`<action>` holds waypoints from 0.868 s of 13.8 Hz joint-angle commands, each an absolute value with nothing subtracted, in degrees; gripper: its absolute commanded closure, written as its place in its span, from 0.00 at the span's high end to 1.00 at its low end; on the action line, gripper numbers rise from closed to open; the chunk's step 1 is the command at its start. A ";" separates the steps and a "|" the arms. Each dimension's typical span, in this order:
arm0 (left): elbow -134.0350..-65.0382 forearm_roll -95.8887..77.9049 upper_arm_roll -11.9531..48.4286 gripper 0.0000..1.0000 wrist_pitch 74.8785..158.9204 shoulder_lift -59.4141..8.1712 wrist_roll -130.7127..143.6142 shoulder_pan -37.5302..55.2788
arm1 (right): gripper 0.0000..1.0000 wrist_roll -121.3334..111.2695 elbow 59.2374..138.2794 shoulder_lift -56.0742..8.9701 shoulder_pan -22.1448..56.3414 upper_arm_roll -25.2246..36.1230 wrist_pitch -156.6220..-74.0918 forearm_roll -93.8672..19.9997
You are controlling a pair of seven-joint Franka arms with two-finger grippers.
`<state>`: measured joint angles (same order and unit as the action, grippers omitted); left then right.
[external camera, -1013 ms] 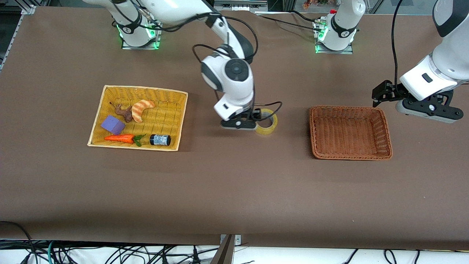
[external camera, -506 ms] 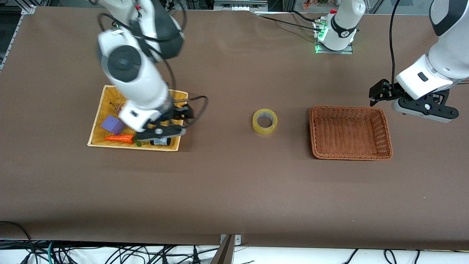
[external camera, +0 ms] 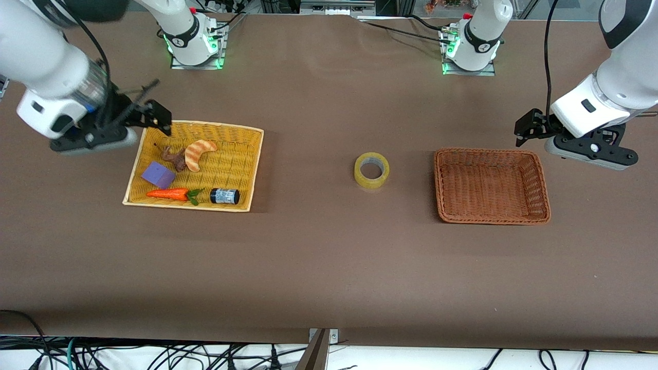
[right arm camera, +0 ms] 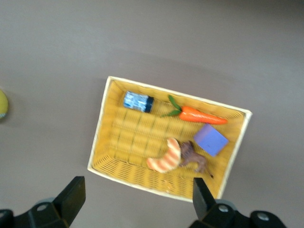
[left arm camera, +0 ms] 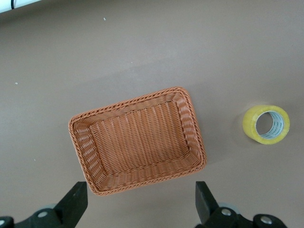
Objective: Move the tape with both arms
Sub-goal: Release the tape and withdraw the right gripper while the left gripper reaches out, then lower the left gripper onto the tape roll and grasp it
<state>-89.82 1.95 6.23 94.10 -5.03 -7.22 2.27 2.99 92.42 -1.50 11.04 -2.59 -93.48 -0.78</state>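
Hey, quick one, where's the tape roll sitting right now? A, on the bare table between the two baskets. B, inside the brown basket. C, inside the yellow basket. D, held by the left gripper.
A: the tape lies flat on the table, apart from both baskets.

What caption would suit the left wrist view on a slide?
Open left gripper over an empty brown basket, the tape lying flat on the table beside it.

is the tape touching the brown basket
Apart. The front view shows bare table between the tape and the brown basket; the left wrist view shows the same gap.
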 commanded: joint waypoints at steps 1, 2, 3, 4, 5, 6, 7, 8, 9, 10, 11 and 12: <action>-88.33 2.37 6.33 1.00 92.64 -5.27 -6.68 2.37 | 1.00 1.23 95.28 1.23 8.88 -5.01 -93.25 2.10; -88.33 2.81 6.50 1.00 92.64 -5.27 -7.20 2.63 | 1.00 0.71 95.19 1.23 8.88 -4.84 -93.25 2.20; -88.33 2.38 7.03 1.00 92.64 -5.45 -6.68 2.64 | 1.00 0.62 95.19 1.06 8.88 -4.75 -93.08 2.11; -88.42 2.11 7.47 1.00 92.46 -5.45 -6.59 2.46 | 1.00 1.14 95.19 0.88 8.88 -4.66 -92.99 1.94; -88.59 2.11 7.64 1.00 91.42 -5.88 -6.77 2.63 | 1.00 0.88 95.19 0.79 8.79 -3.79 -92.99 1.93; -88.94 1.85 8.34 1.00 89.23 -6.06 -7.20 3.77 | 1.00 0.62 95.19 0.70 8.79 -2.91 -92.99 1.93; -89.12 1.76 8.96 1.00 88.60 -7.98 -7.38 5.17 | 1.00 0.44 95.19 0.53 8.70 -2.03 -92.99 1.93; -89.12 1.67 9.49 1.00 88.42 -10.26 -7.38 6.49 | 1.00 0.44 95.19 0.53 8.70 -1.33 -92.99 1.85; -89.47 1.67 10.10 1.00 88.42 -11.85 -7.12 8.07 | 1.00 0.44 95.19 0.44 8.70 -0.71 -92.99 1.76; -89.65 1.76 10.28 1.00 88.59 -14.04 -6.86 9.22 | 1.00 0.44 95.19 0.18 8.70 -0.62 -92.99 1.76; -89.47 1.93 10.63 1.00 89.46 -16.59 -6.16 11.14 | 1.00 0.53 95.19 -0.26 8.70 -0.27 -92.99 1.67; -89.65 2.37 10.63 1.00 91.65 -18.96 -5.63 12.90 | 1.00 1.05 95.19 -0.44 8.70 0.35 -92.99 1.67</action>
<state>-90.89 1.85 10.73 89.91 -14.08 -6.65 10.10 1.24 94.63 -0.51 9.09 0.04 -93.08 1.35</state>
